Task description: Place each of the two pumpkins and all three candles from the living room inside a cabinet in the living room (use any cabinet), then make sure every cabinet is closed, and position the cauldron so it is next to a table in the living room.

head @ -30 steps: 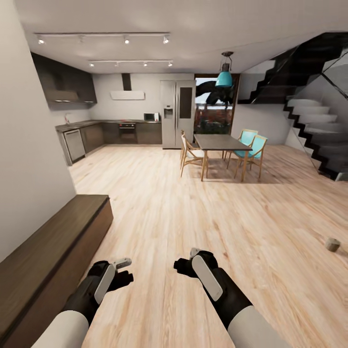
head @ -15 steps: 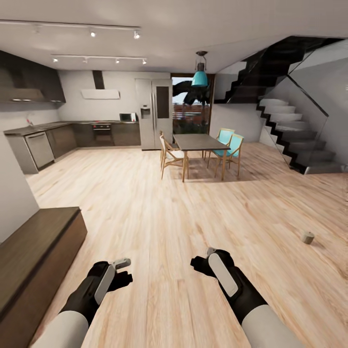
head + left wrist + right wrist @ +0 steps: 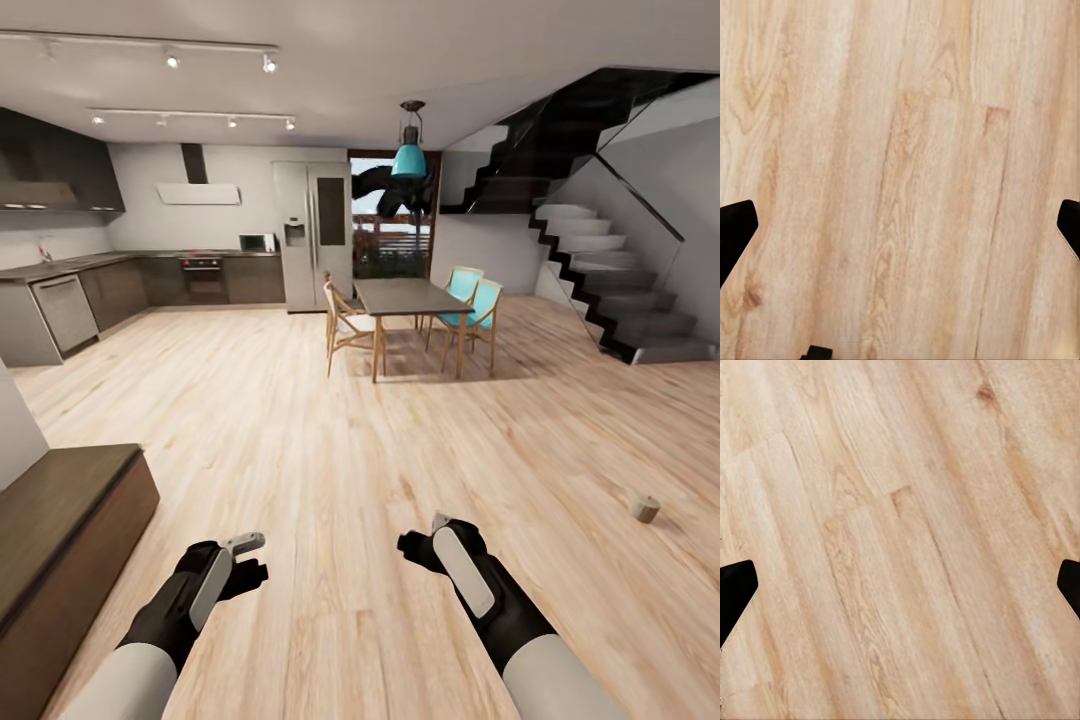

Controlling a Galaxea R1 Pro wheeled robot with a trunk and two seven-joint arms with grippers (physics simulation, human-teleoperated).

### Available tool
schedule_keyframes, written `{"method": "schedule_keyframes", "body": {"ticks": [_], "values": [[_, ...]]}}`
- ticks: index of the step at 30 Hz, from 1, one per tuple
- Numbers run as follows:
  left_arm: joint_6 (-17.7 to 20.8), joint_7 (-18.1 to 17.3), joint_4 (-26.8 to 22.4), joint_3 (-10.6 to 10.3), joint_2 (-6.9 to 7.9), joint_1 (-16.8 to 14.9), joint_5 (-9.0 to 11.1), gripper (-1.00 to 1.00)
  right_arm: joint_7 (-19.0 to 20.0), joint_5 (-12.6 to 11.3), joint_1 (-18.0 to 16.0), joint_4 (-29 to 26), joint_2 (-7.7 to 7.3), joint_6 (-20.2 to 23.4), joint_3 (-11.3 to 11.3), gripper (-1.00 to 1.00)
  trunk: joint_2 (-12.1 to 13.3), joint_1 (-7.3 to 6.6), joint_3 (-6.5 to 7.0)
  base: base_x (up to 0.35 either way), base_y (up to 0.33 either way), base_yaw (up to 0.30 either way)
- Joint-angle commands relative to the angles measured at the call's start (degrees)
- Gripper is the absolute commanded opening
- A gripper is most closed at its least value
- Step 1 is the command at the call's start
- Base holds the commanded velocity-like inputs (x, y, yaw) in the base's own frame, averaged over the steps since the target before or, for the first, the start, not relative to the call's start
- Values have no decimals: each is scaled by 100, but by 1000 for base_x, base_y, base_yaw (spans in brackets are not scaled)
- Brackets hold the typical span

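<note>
Candle [image 3: 645, 508] sits on the floor [image 3: 330, 450], well off to the right of the right tool [image 3: 437, 540] & a bit ahead of it; much farther from the left tool [image 3: 245, 558]. So right arm is the nearer one, tho prob. out of reach w/o driving closer. Candle stands upright, flat top up. Both tools spread wide & holding nothing: wrist views show fingertips [image 3: 735, 229] [image 3: 735, 585] at the frame edges, bare planks between. Cabinet [image 3: 60, 520] lies left of the left tool, drawers shut as far as visible.
</note>
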Motion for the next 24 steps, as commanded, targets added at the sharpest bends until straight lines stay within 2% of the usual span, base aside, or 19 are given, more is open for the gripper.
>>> {"method": "schedule_keyframes", "body": {"ticks": [1, 11, 15, 18, 20, 21, 22, 24], "values": [[-1, 0, -1, 0, 10, -1, 1, 100, 0, -11, 0, -3, 4, -1, -4, 100, 0, 0, 0, 321, -96, 0], [-18, 0, 24, -3, 32, 0, 3, 100, 12, -65, 0, -23, 58, 16, -5, 100, 0, 0, 0, 321, -96, 0], [-154, 1, 172, 2, 241, 0, 8, 100, 36, -68, 10, 1, 31, 46, -3, 100, 0, 0, 0, 321, -96, 0], [-229, 0, 269, 5, 481, -1, 19, 100, 17, -53, 30, 37, -6, 24, 3, 100, 0, 0, 0, 321, -100, 0], [-500, 0, 601, -6, 618, 0, 27, 100, 27, -47, 166, 260, -149, -53, 5, 100, 0, 0, 0, 321, -109, 0], [-903, 0, 1080, -22, 668, 2, 23, 100, 38, -53, 372, 485, -305, -272, 8, 100, 0, 0, 0, 321, -112, 0], [-1051, 0, 1251, -28, 679, 3, 20, 100, 41, -57, 431, 548, -345, -362, 10, 100, 0, 0, 0, 321, -112, 0], [-1714, -2, 1989, -48, 705, 4, 6, 100, 46, -55, 607, 759, -441, -763, 13, 100, 0, 0, 0, 321, -112, 0]]}}
